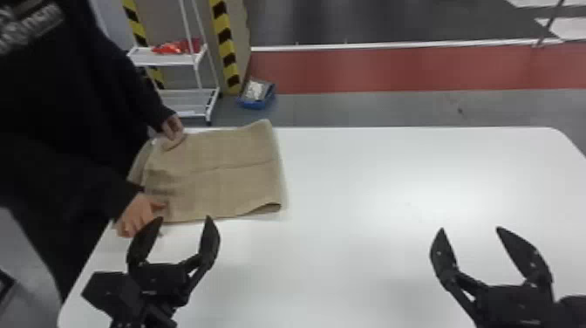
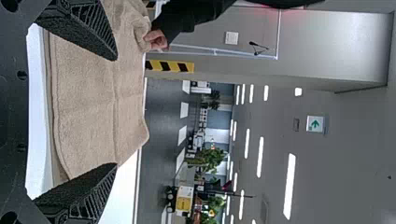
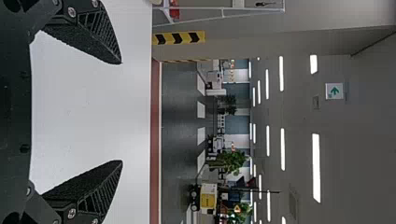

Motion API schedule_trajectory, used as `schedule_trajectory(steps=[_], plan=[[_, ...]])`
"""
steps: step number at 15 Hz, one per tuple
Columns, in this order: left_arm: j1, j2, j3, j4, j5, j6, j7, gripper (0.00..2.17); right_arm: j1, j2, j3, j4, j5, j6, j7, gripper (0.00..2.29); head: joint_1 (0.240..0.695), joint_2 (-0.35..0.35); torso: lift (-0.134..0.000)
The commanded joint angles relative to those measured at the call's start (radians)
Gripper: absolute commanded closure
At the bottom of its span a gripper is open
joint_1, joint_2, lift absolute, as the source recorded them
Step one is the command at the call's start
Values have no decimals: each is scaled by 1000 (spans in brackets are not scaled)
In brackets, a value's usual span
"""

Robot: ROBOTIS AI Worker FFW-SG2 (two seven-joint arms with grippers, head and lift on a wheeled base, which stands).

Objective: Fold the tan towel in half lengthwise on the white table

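Observation:
In the head view the tan towel (image 1: 218, 174) lies at the far left of the white table (image 1: 357, 183), a crease running across it and its near right corner slightly lifted. A person's hands (image 1: 173, 127) touch its left side. My left gripper (image 1: 182, 218) stands open just in front of the towel's near edge, nothing between its fingers. At the table's right, away from the towel, is my open, unloaded right gripper (image 1: 470, 229). The left wrist view has the towel (image 2: 88, 102) beyond my open left gripper (image 2: 116, 112); in the right wrist view my right gripper (image 3: 122, 112) faces bare tabletop.
A person in black stands at the table's left edge, the near hand (image 1: 138, 213) close to my left gripper's fingers. Behind the table are a white shelf rack (image 1: 183, 93) and a blue box (image 1: 257, 93) on the floor.

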Motion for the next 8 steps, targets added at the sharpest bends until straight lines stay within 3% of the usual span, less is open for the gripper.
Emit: schedule_trajectory(steps=[1,8], plan=[[0,0,0,-2,-1,0,0,66,2,0,0,-3,-4,0,0,130,695,85,-98],[3,0,0,-3,-1,-3,0,63,0,0,0,-1,-5,0,0,130,695,84,-98]])
